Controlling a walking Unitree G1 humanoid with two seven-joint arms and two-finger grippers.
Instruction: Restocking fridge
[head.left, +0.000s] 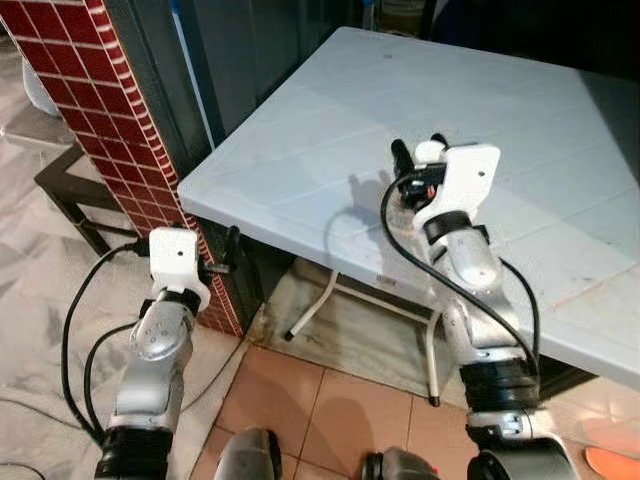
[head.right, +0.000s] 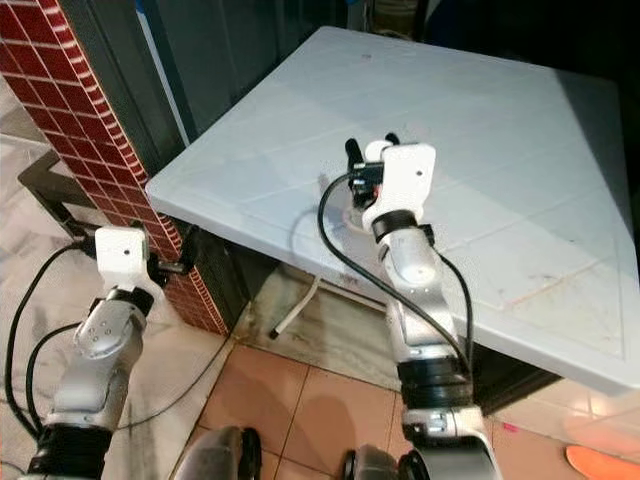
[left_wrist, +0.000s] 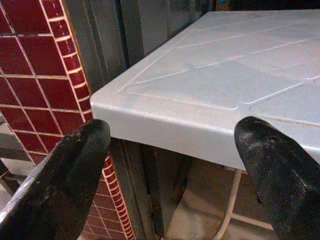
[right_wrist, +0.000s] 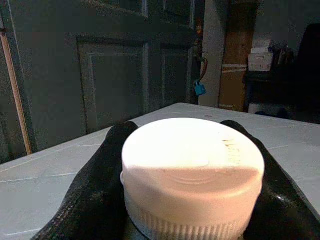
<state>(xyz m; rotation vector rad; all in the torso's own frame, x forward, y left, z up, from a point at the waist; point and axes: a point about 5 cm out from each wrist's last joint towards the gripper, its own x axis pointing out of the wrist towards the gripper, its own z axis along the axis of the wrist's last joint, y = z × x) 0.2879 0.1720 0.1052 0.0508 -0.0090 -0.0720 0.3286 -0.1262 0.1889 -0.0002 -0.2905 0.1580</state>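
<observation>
**A:** What sits closest to the robot?

**B:** A floor of terracotta-coloured tiles (head.left: 300, 410) and pale marbled tiles, with black cables (head.left: 75, 340) trailing across it on the robot's left. The left gripper (head.left: 228, 252) is held there at about table height, just beside a pillar of dark red glazed tiles (head.left: 110, 110) and just off the near corner of a pale blue-white plastic folding table (head.left: 560, 210).

**B:** Its jaws stand wide apart with nothing between them. In the left wrist view the two black fingers (left_wrist: 55, 185) frame that table corner.

**A:** And the right arm?

**B:** The right gripper (head.left: 415, 155) is raised over the tabletop, near the table's front edge. Its jaws are clamped on a container with a white ribbed screw cap (right_wrist: 192, 172). The right wrist view shows a black finger pressed to each side of the cap. The body under the cap is hidden, so I cannot tell what kind of container it is, nor whether it rests on the table.

**A:** Further back?

**B:** Beyond the table, a dark grey-green panelled door (right_wrist: 115, 70). To one side of it, a tan wooden cabinet (right_wrist: 237, 55) and some boxes in dim light.
</observation>
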